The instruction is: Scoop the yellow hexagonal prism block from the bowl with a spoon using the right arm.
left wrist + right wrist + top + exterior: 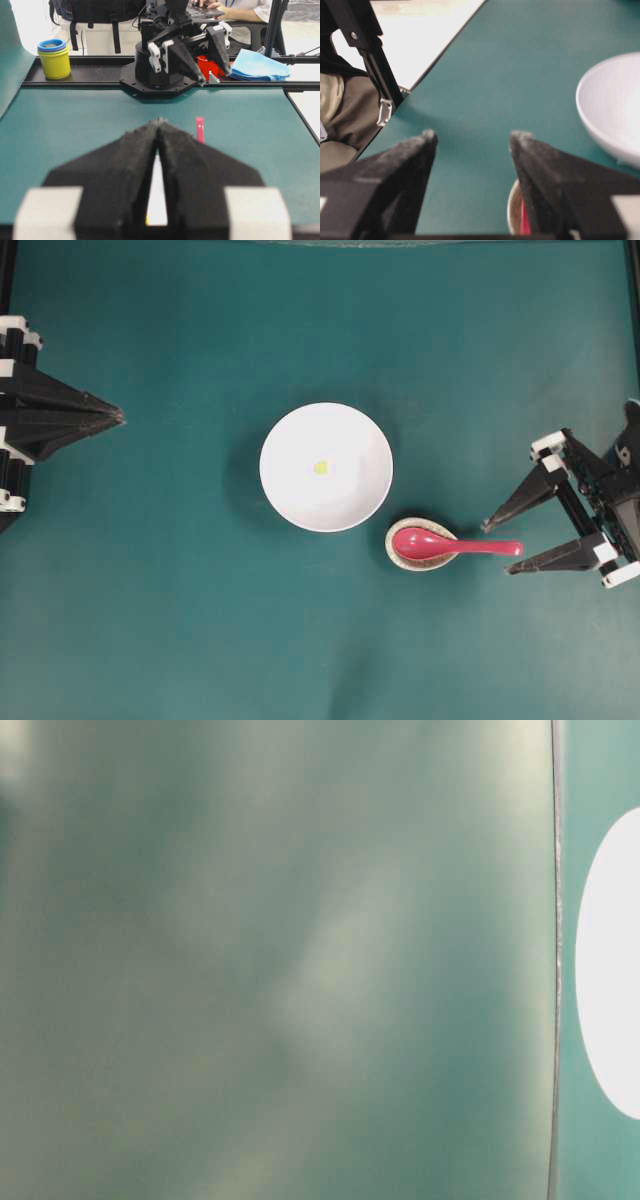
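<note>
The white bowl (350,440) stands mid-table with the tiny yellow hexagonal prism block (321,467) lying at its centre. To its lower right the pinkish-red spoon (455,544) rests with its scoop in a small speckled spoon rest (400,558), its handle pointing right. My right gripper (500,548) is open, its fingertips either side of the handle's end; I cannot tell its height above the spoon. In the right wrist view the right gripper (474,135) gapes empty, with the bowl (615,105) at right and the spoon (525,222) peeking out low. My left gripper (120,417) is shut and empty at the far left.
The left wrist view shows the left gripper (159,122), the spoon handle (199,130), and beyond the table edge a yellow cup (54,59) and a blue cloth (260,65). The table-level view is blurred, with a white shape (615,970) at right.
</note>
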Controlling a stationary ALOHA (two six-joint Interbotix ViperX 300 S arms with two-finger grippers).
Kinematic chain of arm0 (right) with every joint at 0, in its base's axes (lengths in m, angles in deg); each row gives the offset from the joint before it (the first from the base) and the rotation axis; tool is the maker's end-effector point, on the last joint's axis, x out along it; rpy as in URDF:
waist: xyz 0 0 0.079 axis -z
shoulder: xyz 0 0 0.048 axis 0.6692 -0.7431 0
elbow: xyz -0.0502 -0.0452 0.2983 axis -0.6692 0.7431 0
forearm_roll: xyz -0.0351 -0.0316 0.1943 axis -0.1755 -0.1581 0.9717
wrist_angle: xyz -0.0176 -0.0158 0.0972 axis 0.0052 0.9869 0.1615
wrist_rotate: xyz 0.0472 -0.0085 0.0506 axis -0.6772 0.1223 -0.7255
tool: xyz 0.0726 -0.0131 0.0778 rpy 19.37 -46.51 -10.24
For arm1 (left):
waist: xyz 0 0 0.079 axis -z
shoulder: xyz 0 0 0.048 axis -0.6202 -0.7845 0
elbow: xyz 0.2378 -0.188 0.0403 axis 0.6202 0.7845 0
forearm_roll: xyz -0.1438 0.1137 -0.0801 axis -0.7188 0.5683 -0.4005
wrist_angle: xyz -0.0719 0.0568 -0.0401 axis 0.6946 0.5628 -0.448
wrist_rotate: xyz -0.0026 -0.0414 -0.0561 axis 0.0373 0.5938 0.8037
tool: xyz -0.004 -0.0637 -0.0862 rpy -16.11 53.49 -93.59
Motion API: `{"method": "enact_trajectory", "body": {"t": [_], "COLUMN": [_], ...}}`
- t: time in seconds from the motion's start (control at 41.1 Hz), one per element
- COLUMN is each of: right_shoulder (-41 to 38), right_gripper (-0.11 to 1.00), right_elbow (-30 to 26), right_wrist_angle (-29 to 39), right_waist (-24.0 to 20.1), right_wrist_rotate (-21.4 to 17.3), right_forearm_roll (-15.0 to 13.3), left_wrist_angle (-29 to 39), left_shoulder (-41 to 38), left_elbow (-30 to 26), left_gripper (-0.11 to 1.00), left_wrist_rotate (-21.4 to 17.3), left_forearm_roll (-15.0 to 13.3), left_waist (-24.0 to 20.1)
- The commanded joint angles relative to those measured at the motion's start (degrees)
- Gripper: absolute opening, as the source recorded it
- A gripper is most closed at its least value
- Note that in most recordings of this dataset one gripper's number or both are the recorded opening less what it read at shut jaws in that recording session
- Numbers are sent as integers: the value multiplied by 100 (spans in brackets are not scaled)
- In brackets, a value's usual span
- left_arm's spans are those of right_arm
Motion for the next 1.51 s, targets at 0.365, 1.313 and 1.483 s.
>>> {"method": "enact_trajectory", "body": {"t": [0.365,1.313,1.483], "right_shoulder": [-1055,-2936,-3278], "right_gripper": [63,63,63], "right_elbow": [105,123,53], "right_wrist_angle": [-510,-1705,-2021], "right_waist": [-53,-1775,-2355], "right_wrist_rotate": [18,1459,1758], "right_forearm_roll": [756,4482,5238], "left_wrist_angle": [-35,-9,-9], "left_shoulder": [-53,-53,-62], "left_elbow": [-158,-149,-149], "left_gripper": [6,6,6], "left_wrist_rotate": [0,0,0], "left_forearm_roll": [18,18,18], "left_waist": [0,0,0]}}
